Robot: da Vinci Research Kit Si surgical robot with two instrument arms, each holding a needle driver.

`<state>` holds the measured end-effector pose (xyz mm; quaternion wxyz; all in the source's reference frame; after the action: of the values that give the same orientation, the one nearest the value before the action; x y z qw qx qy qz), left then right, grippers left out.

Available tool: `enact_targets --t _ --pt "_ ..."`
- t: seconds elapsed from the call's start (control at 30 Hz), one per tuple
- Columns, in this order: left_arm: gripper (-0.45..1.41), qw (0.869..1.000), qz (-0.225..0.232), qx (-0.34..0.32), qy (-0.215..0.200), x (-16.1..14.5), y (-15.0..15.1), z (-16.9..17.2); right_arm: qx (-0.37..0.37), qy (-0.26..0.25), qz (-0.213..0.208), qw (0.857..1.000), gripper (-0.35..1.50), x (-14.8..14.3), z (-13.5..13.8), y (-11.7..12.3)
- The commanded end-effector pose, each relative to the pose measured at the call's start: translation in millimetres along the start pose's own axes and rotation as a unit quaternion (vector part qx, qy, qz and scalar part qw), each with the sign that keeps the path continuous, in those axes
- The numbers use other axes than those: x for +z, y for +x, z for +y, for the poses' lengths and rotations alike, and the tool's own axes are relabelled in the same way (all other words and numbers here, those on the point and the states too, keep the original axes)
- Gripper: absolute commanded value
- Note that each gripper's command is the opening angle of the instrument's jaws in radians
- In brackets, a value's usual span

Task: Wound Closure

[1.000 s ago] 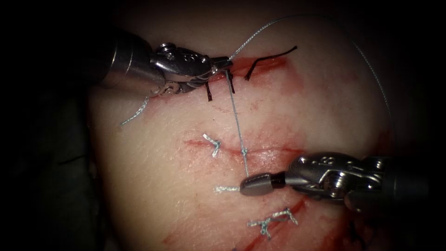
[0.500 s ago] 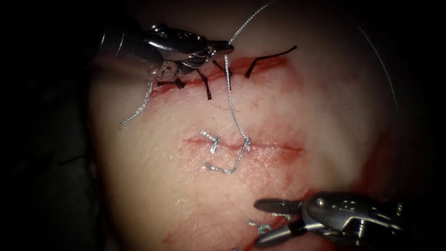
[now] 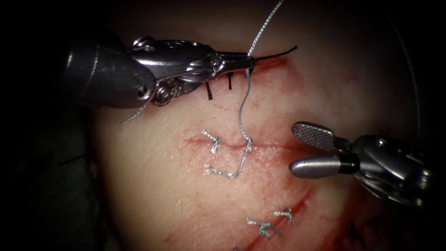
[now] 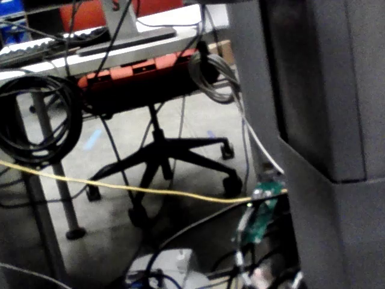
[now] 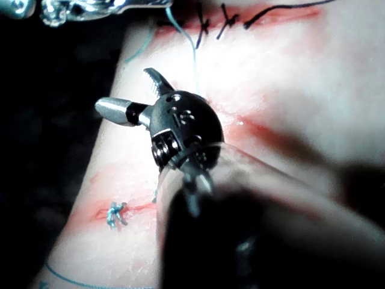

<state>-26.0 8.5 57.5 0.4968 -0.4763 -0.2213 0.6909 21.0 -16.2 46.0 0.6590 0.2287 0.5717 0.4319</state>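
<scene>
The tissue (image 3: 176, 195) carries three cuts. At the upper cut (image 3: 278, 62), stitched with black thread, my left tool (image 3: 248, 60) has its jaws shut on the silver thread (image 3: 241, 111). From there the thread hangs slack down to a knot (image 3: 247, 143) on the middle cut (image 3: 283, 148), and its loose tail (image 3: 223, 173) lies just below that cut. On the right side of the middle cut my right tool (image 3: 295, 148) stands with jaws wide open and nothing between them. In the right wrist view the right tool (image 5: 123, 88) also gapes open, above the tissue (image 5: 301, 90) and beside the thread (image 5: 194, 57).
A second silver knot (image 3: 213, 141) sits at the left end of the middle cut. The lower cut (image 3: 297, 204) bears finished knots (image 3: 265, 227). Red fluid stains the tissue around all cuts. More thread rises from the left tool's jaws (image 3: 267, 21) and arcs at the far right (image 3: 411, 60).
The right tool let go of the thread, opened, dipped low, then rose to the right of the middle cut. The taut thread went slack. The left tool slid right along the upper cut.
</scene>
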Motion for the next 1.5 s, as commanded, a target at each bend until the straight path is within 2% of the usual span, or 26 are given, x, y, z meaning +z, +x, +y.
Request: enact_targets --t 0.03,0.17,0.3,0.47,0.83,1.2,1.5 --pt "-0.45 1.0 0.007 0.002 0.001 0.8 -0.2 -0.1 0.0 -0.021 -0.015 1.0 1.14 1.4 1.4 -1.2" --pt "-0.45 1.0 0.013 0.003 0.001 1.4 0.2 -0.3 -0.008 -0.042 -0.089 0.995 1.19 2.5 3.7 -3.9" --pt "-0.45 1.0 0.015 0.004 -0.005 2.0 0.5 -0.4 -0.019 -0.041 -0.122 0.992 1.23 3.2 5.5 -5.5" --pt "-0.45 1.0 0.016 0.008 -0.01 2.7 0.2 -0.1 0.002 -0.04 -0.128 0.991 1.21 4.5 6.6 -5.5" --pt "-0.45 1.0 0.016 -0.006 -0.016 2.8 0.2 0.1 0.016 -0.013 -0.128 0.992 1.28 7.6 6.3 -3.7" --pt "-0.45 1.0 0.016 -0.012 -0.021 2.4 1.1 0.1 -0.011 0.027 -0.146 0.989 1.28 9.9 7.0 -5.7" --pt "-0.45 1.0 0.017 -0.012 -0.02 2.3 1.2 0.2 -0.02 0.018 -0.141 0.99 1.26 11.2 8.2 -6.7"
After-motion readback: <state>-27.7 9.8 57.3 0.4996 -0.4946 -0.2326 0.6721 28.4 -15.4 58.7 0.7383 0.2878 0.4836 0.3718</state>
